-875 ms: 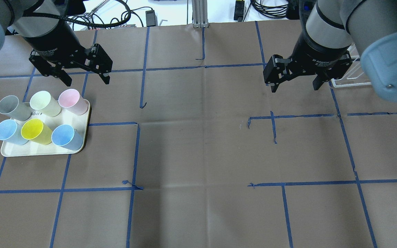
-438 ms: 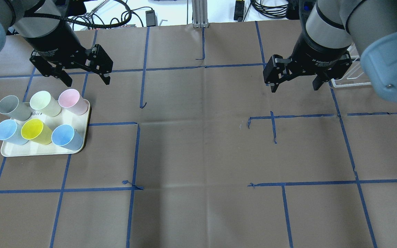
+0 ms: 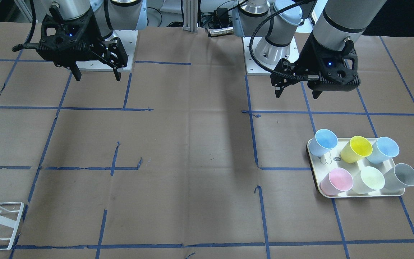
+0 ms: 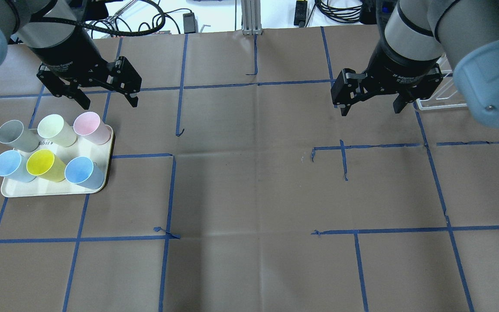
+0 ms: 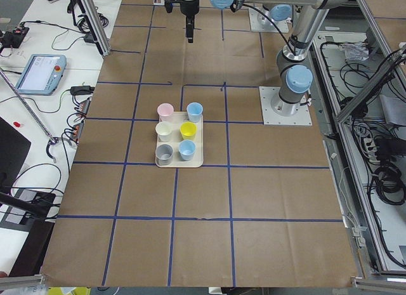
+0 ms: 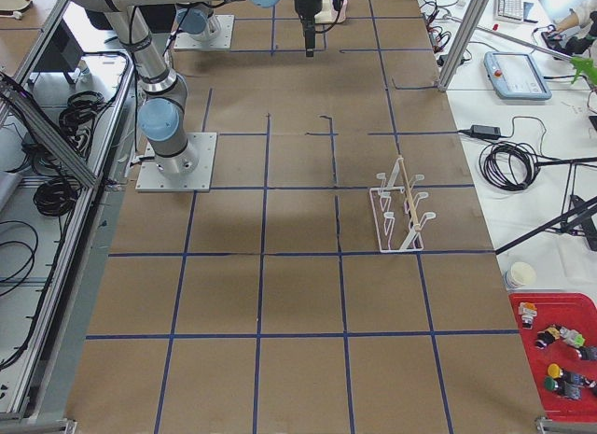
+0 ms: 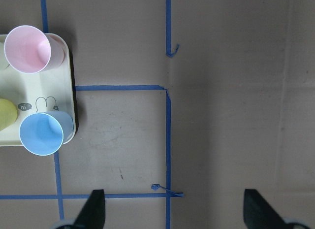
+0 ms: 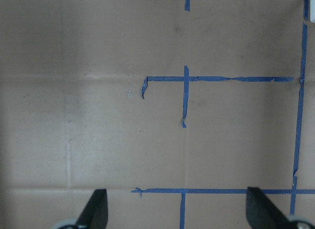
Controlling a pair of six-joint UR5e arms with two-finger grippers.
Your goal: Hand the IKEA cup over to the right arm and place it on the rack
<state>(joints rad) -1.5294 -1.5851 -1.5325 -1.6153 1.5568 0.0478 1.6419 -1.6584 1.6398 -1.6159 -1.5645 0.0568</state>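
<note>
Nothing done so far: all six cups (image 4: 40, 164) sit mouth-up on the tray (image 4: 50, 192) at the left of the overhead view, the right-hand blue cup nearest the left pincer (image 4: 110, 103), which hangs spread and empty above the worktop (image 4: 254, 195). At upper right the right pincer (image 4: 370, 111) is also spread and empty, and the rack (image 6: 401, 210) holds no cup. Pick, handover and placement are all left.

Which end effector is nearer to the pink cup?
Left. The left end effector hovers above and beside the pink cup; the right end effector hangs far across from it.
</note>
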